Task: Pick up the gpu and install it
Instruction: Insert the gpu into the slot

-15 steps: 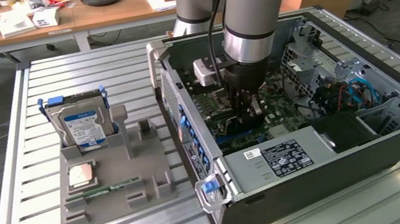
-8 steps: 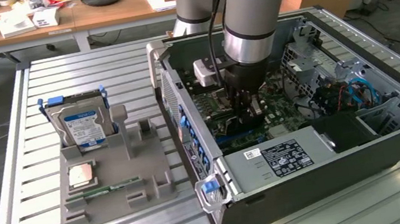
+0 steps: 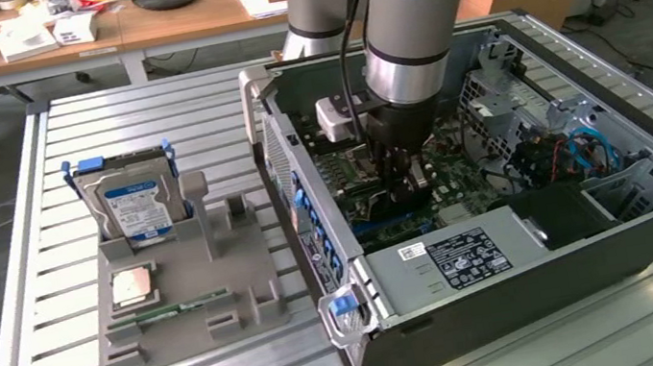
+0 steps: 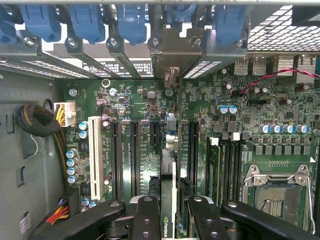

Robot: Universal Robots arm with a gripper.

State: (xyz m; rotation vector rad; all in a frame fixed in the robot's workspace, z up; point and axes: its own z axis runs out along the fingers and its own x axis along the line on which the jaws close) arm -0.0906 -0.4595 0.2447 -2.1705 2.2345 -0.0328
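My gripper (image 3: 402, 183) reaches down into the open computer case (image 3: 645, 237), just over the green motherboard (image 4: 135, 100). Its two black fingers (image 4: 147, 215) are shut on the gpu (image 4: 169, 187), a thin card seen edge-on with a logo near the grip. The card stands upright over the motherboard, lined up between the long black expansion slots (image 4: 134, 155). Its metal bracket end (image 4: 172, 47) meets the case's rear slot openings under the blue clips (image 4: 132, 22). I cannot tell whether its edge sits fully in a slot.
Beside the case, a grey holder tray (image 3: 247, 302) carries a silver hard drive with a blue label (image 3: 138, 199), a square chip (image 3: 132, 286) and a narrow green RAM stick (image 3: 171, 311). Inside the case are the CPU socket (image 4: 277, 192), cable bundles (image 4: 37, 120) and the power supply (image 3: 461, 255).
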